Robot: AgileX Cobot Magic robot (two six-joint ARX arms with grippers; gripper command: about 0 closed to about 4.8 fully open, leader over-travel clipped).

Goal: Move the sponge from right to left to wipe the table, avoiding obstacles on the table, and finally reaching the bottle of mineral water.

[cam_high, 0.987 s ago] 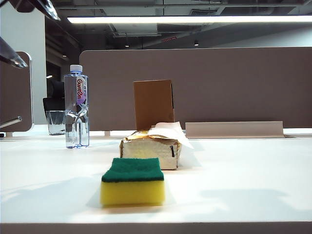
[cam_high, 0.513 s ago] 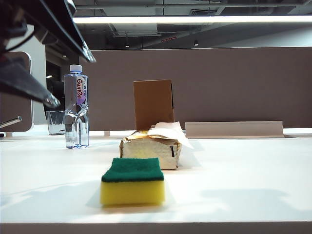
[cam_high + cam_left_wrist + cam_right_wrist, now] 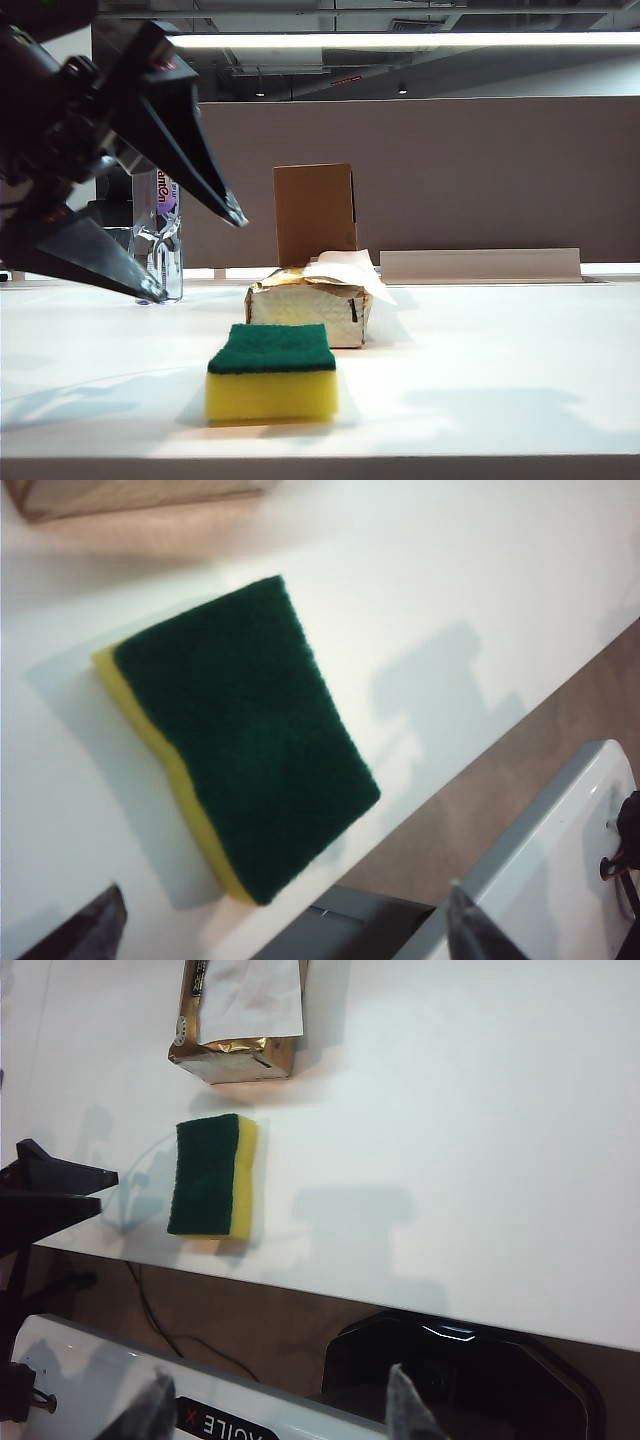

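The yellow sponge (image 3: 272, 372) lies green side up near the front edge of the white table (image 3: 500, 380). My left gripper (image 3: 195, 255) hangs open up and to the left of it, touching nothing. In the left wrist view the sponge (image 3: 240, 730) lies ahead of the wide-open left gripper (image 3: 278, 935). The tissue pack (image 3: 310, 310) sits just behind the sponge, with the brown cardboard box (image 3: 315, 212) upright behind that. The left gripper partly hides the bottle of mineral water (image 3: 165, 240) at the far left. My right gripper (image 3: 278, 1410) is open and empty, off the table's front edge; its view shows the sponge (image 3: 212, 1175) and tissue pack (image 3: 240, 1020).
A low grey partition (image 3: 480, 265) runs along the table's back right. The robot's white base (image 3: 120, 1380) and a dark housing (image 3: 460, 1370) lie below the table's front edge. The left gripper's fingers (image 3: 60, 1185) show beside the sponge in the right wrist view.
My left gripper has swung down and to the right into the exterior view, towards the sponge, and now covers part of the bottle. The sponge and obstacles have not moved.
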